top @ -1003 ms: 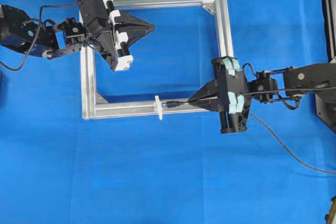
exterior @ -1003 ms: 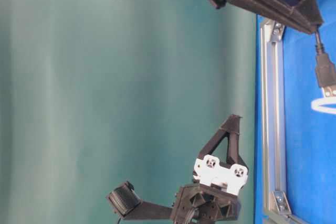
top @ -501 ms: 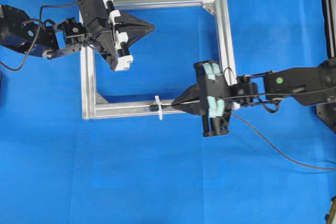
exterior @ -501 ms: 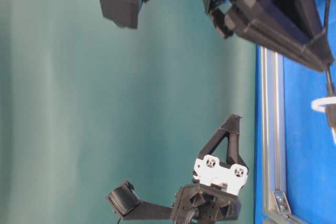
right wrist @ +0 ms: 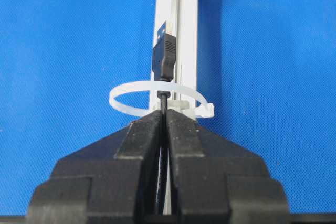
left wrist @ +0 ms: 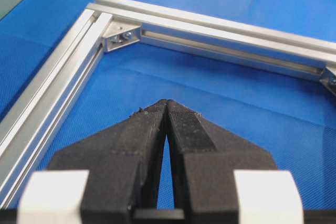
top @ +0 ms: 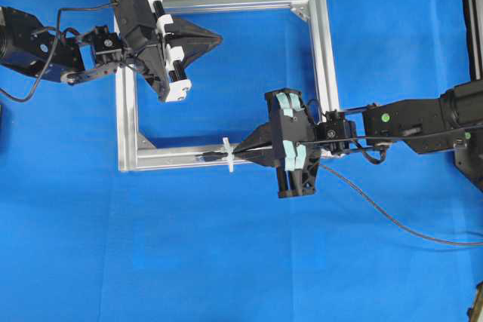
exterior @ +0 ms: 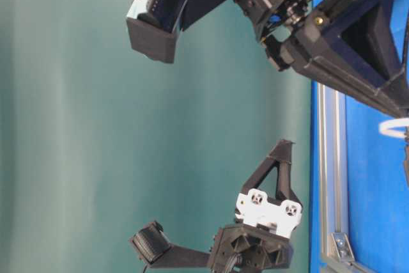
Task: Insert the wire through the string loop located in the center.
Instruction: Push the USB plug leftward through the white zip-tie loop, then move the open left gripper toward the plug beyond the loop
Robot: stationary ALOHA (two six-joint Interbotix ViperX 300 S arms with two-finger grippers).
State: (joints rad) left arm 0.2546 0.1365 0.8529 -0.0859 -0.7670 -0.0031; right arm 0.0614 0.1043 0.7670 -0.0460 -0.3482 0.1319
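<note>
1. The right gripper [top: 240,148] has slid left along the lower bar of the metal frame [top: 324,50] since a second ago, from well short of the string loop [top: 227,154] to right up against it.
2. Its jaws are pressed together on the wire [right wrist: 164,100], pinching the thin cable just behind the plug [right wrist: 164,51].
3. In the right wrist view the plug now lies beyond the string loop, over the bar, and the cable runs through the white ring; a second ago the plug was still on the near side of it.
4. I judge the threading itself done: the tip is through, and what remains is likely to draw more cable past the ring or hand it over.
5. The rest of the wire trails off to the right across the blue cloth [top: 226,262].
6. The left gripper [top: 217,37] has not moved; it hovers inside the upper left corner of the frame, jaws together on nothing.
7. The ring looks thin and springy, so a sideways tug could bend it.
</note>
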